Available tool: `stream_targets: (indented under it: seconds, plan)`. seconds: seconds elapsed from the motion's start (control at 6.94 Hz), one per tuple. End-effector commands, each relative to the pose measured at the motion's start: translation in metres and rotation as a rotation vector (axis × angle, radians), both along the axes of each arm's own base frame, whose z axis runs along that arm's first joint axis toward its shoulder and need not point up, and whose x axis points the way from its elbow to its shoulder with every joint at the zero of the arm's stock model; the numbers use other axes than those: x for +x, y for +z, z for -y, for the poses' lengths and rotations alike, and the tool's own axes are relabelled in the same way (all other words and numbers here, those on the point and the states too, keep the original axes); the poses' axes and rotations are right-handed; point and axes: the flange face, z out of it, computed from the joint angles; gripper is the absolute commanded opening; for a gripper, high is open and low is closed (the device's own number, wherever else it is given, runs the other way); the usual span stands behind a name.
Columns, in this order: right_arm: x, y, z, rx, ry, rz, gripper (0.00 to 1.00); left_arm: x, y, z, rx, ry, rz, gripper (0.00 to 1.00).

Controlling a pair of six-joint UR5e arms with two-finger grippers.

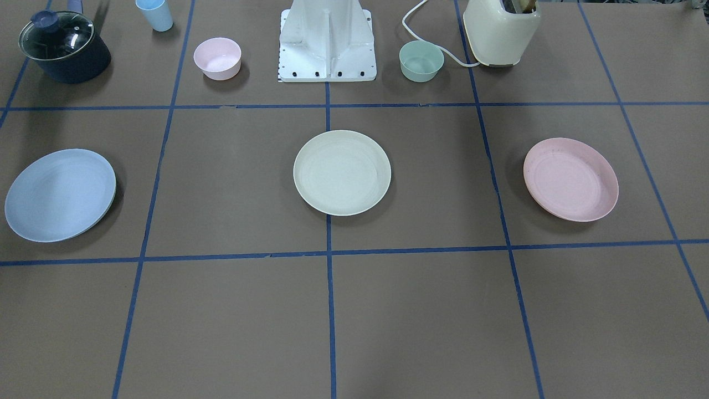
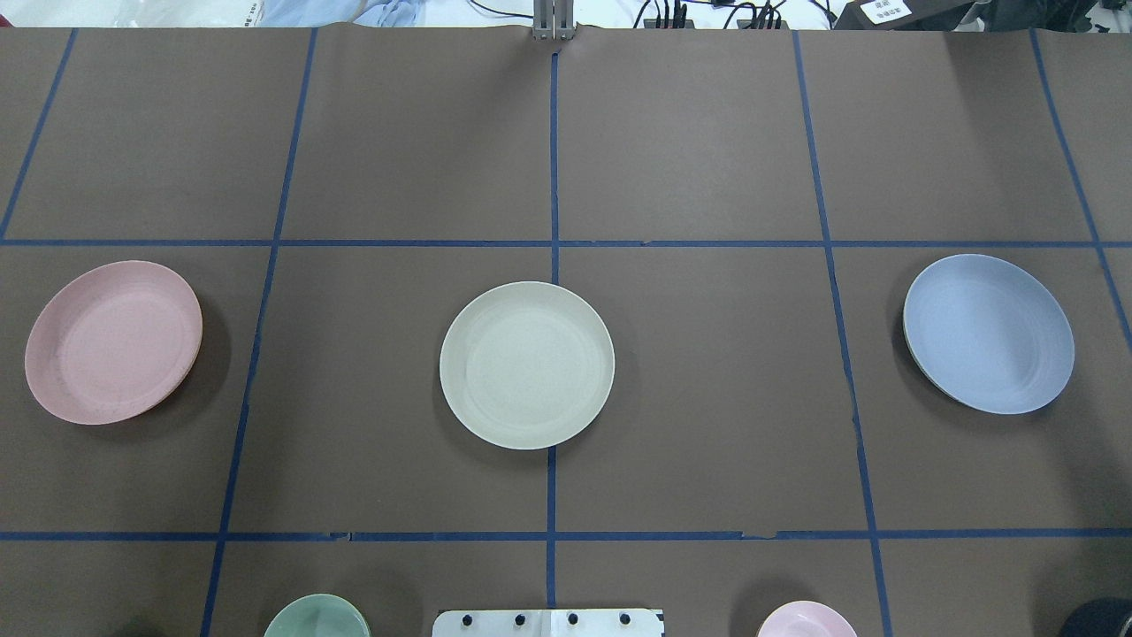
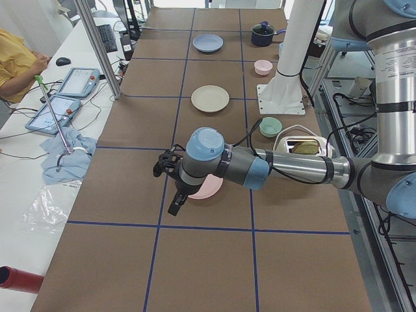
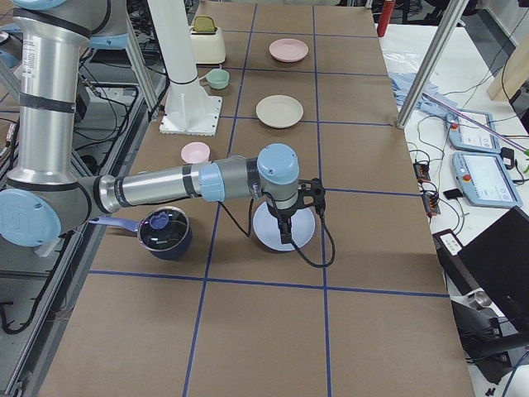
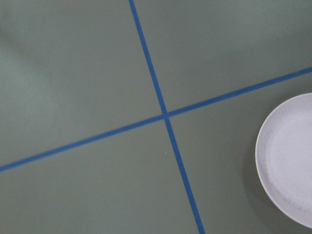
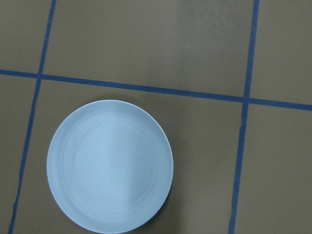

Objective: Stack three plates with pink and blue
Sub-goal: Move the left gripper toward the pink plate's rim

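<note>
Three plates lie apart in a row on the brown table. The cream-white plate is in the middle, the pale pink plate on my left, the light blue plate on my right. My left gripper hangs above the table beside the pink plate, which shows at the edge of the left wrist view. My right gripper hangs over the blue plate, which also shows in the right wrist view. Both grippers show only in side views, so I cannot tell if they are open or shut.
Along the robot's side stand a lidded dark pot, a blue cup, a small pink bowl, the white robot base, a small green bowl and a cream toaster. Blue tape lines mark a grid.
</note>
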Motion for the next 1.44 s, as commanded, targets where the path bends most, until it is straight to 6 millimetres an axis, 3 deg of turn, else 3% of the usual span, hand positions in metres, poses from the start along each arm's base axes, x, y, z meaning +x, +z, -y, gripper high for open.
stream_targets:
  seconds: [0.0,0.14,0.29,0.43,0.58,0.86,1.01,1.15,1.3]
  plan:
    - [-0.002,-0.020,0.011,0.126,-0.003,0.023,1.00,0.001,0.001,0.011,0.254,-0.003,0.005,1.00]
    - [0.000,-0.026,0.016,0.154,0.002,-0.008,1.00,0.003,0.001,0.019,0.216,-0.031,-0.056,1.00]
    - [0.001,-0.015,0.013,0.175,0.007,-0.021,1.00,0.006,0.007,0.017,0.206,-0.021,-0.099,1.00]
    - [0.001,-0.020,0.013,0.235,0.024,-0.012,1.00,0.020,0.008,0.006,0.254,0.013,-0.124,1.00]
    - [-0.013,-0.026,0.014,0.183,0.059,0.018,1.00,0.060,0.022,0.004,0.197,0.102,-0.177,1.00]
    - [-0.050,-0.020,0.001,0.135,0.092,0.040,1.00,0.120,0.043,-0.007,0.076,0.103,-0.243,1.00]
    - [-0.065,-0.020,0.002,0.124,0.090,0.027,1.00,0.145,0.080,-0.013,0.060,0.047,-0.237,1.00]
    - [-0.065,-0.019,0.002,0.125,0.092,0.022,1.00,0.176,0.104,-0.023,0.034,0.004,-0.270,1.00]
    - [-0.065,-0.018,0.002,0.122,0.092,0.021,1.00,0.207,0.111,-0.027,-0.002,-0.045,-0.277,1.00]
